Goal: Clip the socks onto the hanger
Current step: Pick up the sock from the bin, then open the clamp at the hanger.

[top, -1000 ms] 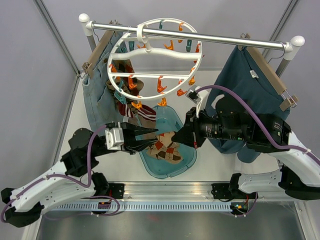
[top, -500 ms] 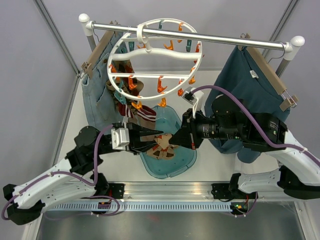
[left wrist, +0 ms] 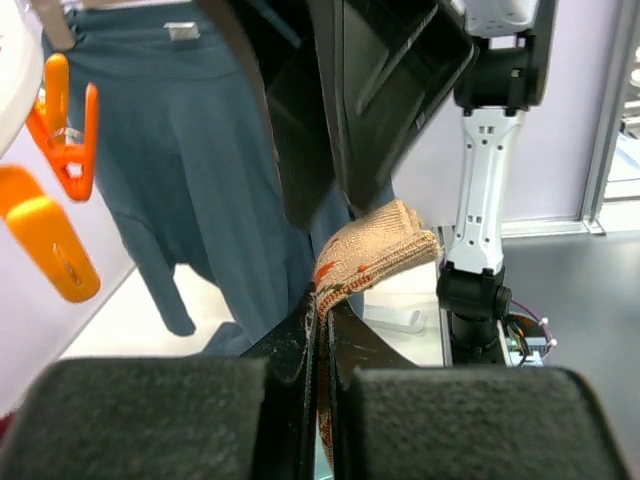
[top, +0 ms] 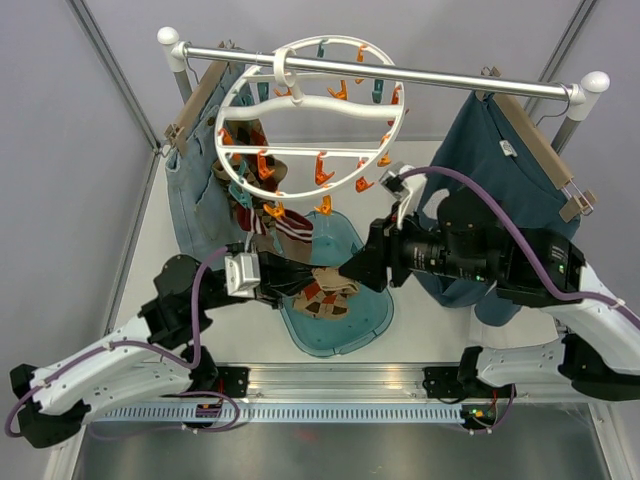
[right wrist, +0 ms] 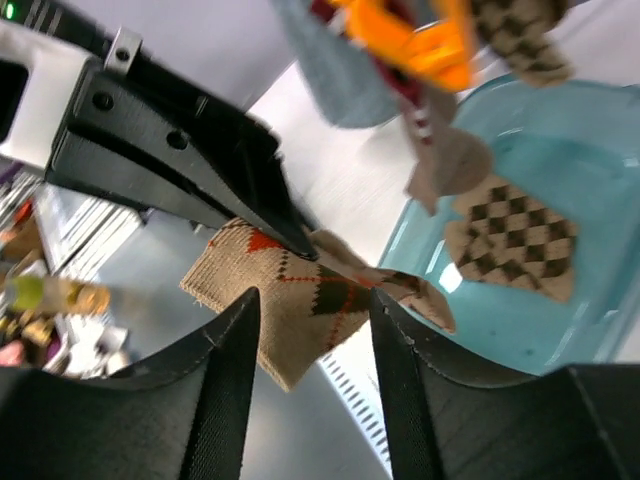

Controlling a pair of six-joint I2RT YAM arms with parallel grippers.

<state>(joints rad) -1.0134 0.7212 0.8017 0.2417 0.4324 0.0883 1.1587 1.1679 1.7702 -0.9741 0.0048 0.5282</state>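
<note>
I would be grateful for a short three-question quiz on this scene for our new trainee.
1. True or false: the left gripper is shut on a sock.
2. The spare socks lie in: A a cardboard box; B a teal basin; C a wire basket.
3. Fill in: the round hanger hangs from the metal ____.
Key: 1 true; 2 B; 3 rail.

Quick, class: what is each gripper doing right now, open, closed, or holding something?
Left gripper: closed, pinching a tan argyle sock.
Right gripper: open, its fingers apart on either side of that sock.
</note>
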